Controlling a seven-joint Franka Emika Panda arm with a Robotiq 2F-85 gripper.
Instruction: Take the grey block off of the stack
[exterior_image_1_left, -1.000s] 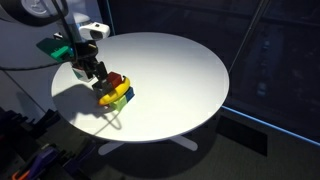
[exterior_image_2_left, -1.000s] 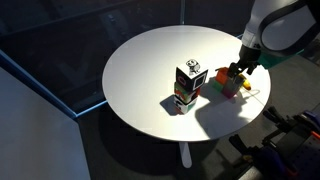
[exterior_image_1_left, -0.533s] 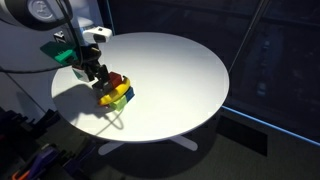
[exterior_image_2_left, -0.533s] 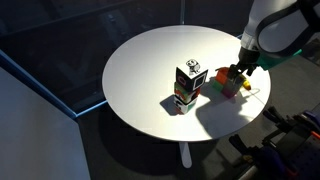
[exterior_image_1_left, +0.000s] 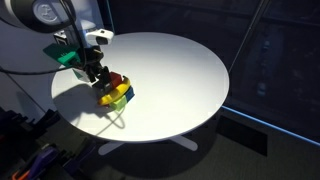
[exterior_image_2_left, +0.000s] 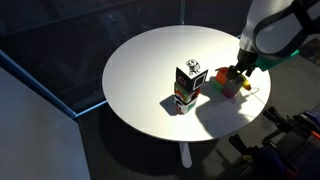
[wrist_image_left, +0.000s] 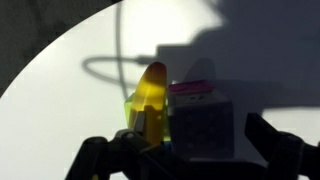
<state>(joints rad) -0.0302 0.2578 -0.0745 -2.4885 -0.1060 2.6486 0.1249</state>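
Observation:
The stack (exterior_image_1_left: 117, 92) of orange-red, green and blue blocks with a yellow banana on them sits near the edge of the round white table (exterior_image_1_left: 170, 75). It also shows in the other exterior view (exterior_image_2_left: 231, 84). In the wrist view the grey block (wrist_image_left: 205, 128) stands beside the long curved yellow banana (wrist_image_left: 152, 92), with a pink-red face (wrist_image_left: 195, 88) behind it. My gripper (wrist_image_left: 195, 142) is open, with one finger on each side of the grey block and a small gap at the right finger. In both exterior views the gripper (exterior_image_1_left: 96, 72) (exterior_image_2_left: 238, 70) is right at the stack and partly hides the grey block.
A taller printed carton (exterior_image_2_left: 188, 84) stands on small blocks near the table's middle, apart from the stack. The shadow of a thin cable loops on the table by the stack (exterior_image_1_left: 117, 120). The table edge is close to the stack; dark floor surrounds the table.
The arm has shifted slightly down toward the stack. The blocks have not moved.

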